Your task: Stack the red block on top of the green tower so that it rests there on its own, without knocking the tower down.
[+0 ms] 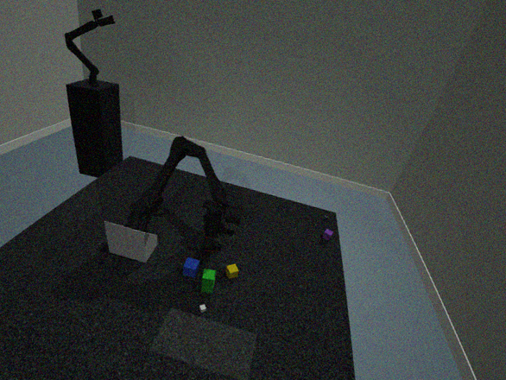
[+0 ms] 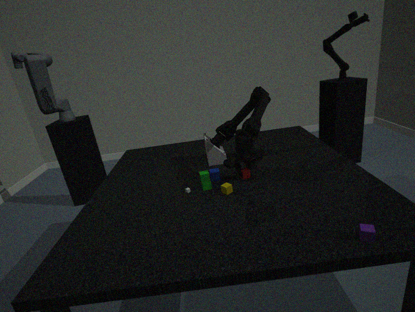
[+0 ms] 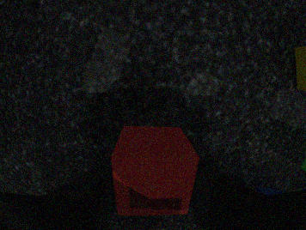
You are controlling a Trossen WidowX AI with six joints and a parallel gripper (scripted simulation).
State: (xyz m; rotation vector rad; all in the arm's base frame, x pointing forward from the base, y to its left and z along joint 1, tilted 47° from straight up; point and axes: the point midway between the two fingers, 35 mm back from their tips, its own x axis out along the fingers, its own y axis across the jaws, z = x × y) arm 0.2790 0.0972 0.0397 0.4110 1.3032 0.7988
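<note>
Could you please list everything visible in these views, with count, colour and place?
Red cube block: one, red, on the table between the gripper's fingers.
Green tower: one, green, upright, near the table's middle.
Blue cube block: one, blue, right beside the green tower.
Yellow cube block: one, yellow, in front of the arm, apart from the tower.
Small white cube: one, white, near the tower.
Purple cube block: one, purple, near a table corner.
Dark table: one, black.
Black pedestals: two, beside the table, each bearing a camera arm.
Robot arm: one, black, bent over the blocks.
Gripper: one, closed on the red cube block.
</note>
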